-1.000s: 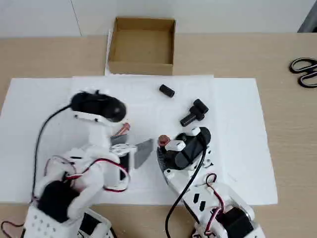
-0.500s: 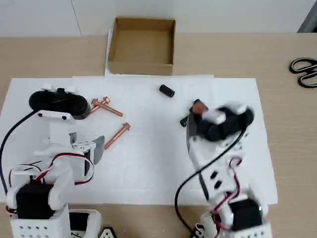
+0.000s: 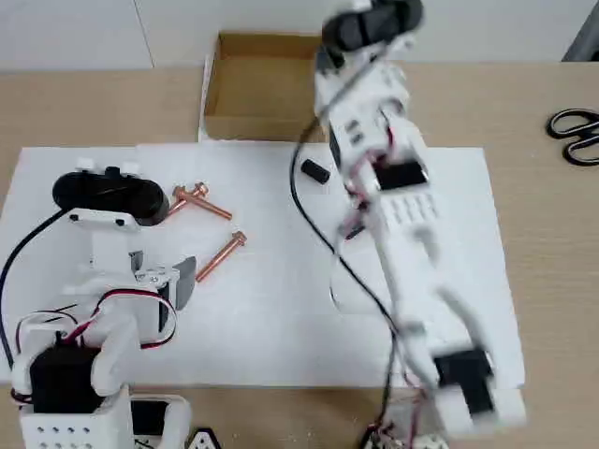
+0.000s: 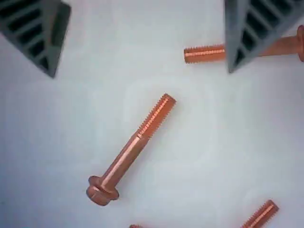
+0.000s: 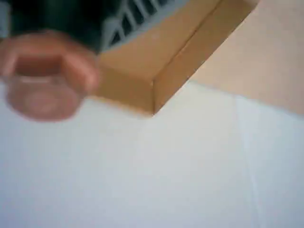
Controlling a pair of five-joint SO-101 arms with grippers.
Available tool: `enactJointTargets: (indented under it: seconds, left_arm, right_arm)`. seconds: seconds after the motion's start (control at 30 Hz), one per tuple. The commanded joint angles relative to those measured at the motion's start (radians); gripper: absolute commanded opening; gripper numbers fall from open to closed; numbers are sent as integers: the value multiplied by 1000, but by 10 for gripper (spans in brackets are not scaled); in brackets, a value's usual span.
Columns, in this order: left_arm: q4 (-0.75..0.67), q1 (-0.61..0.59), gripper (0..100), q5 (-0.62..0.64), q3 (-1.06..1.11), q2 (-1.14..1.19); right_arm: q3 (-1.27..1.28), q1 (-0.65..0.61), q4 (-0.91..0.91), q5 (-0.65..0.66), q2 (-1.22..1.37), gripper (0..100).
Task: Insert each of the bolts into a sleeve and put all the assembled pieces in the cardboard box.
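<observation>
Drop-off step: right gripper [image 5: 71, 38] clamped on a copper bolt [image 5: 42, 80] at the cardboard box [image 3: 271, 126] corner by the white sheet's [image 3: 281, 318] far edge, next lift over wall, release; left gripper [image 4: 147, 38] wide open, empty, above loose bolts [image 4: 133, 147].

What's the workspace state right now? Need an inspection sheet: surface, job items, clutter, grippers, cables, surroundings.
Surface: wooden table covered by a white sheet.
Job's things: cardboard box at the sheet's far edge; four loose bolts and a black sleeve on the sheet; a carried bolt at the right gripper.
Clutter: scissors on the bare table.
Grippers: left gripper open above the loose bolts; right gripper shut on the carried bolt, by the box's corner.
Cables: black cable looping off the left arm; another along the right arm.
Surroundings: pale backdrop past the table.
</observation>
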Motion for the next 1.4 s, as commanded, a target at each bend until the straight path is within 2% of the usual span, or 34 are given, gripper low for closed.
enactJointTargets:
  seconds: [0.0,0.43,0.57,0.93,1.2,1.37]
  left_arm:
    - [2,-8,219,-6,12,-6]
    - [2,-8,219,-6,28,-6]
    - [2,-8,218,-6,28,-6]
    - [2,-8,218,-6,28,-6]
    - [-6,-8,218,-8,53,-5]
    - [-6,-8,218,-8,51,-5]
  right_arm:
    - [-313,7,-65,11,271,4]
    - [-1148,-18,-58,11,1049,4]
    - [-1326,-30,-54,12,1221,7]
    - [-1517,-25,94,12,1403,13]
    - [-1517,-25,199,12,1408,221]
    - [-1573,-21,205,12,1406,234]
